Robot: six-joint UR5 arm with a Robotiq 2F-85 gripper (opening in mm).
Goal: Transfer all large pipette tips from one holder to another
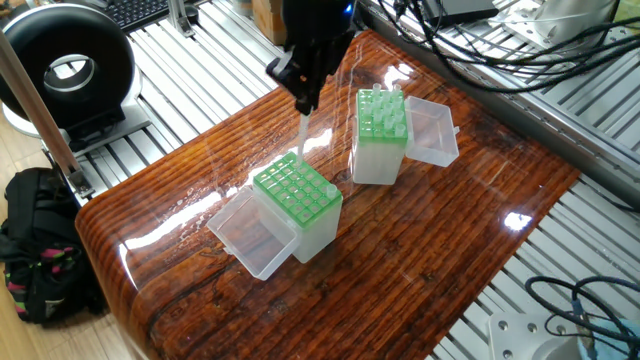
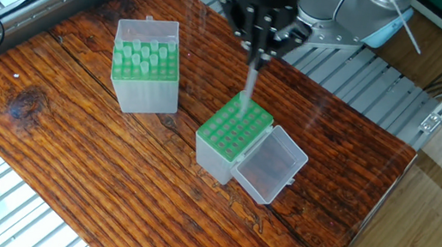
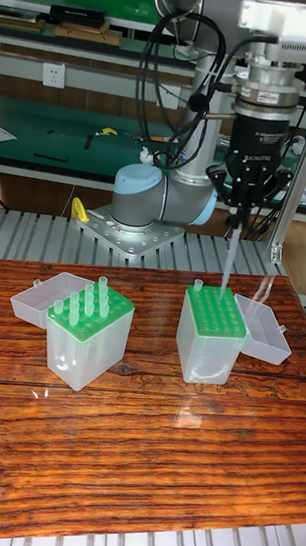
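Observation:
My gripper (image 1: 303,103) (image 2: 258,55) (image 3: 237,225) is shut on one large pipette tip (image 1: 302,137) (image 2: 249,88) (image 3: 227,262), which hangs point down over the far edge of the nearly bare green-topped holder (image 1: 296,190) (image 2: 233,132) (image 3: 213,313). That holder has one tip standing in a corner hole (image 1: 331,192) (image 3: 198,288). The other holder (image 1: 380,128) (image 2: 145,63) (image 3: 89,315) carries several large pipette tips standing upright.
Each holder's clear lid (image 1: 249,236) (image 2: 269,167) (image 1: 432,130) lies open beside it on the wooden table (image 1: 430,230). A black round device (image 1: 68,70) and a black bag (image 1: 35,245) sit off the table's left side. Cables (image 1: 500,40) run behind.

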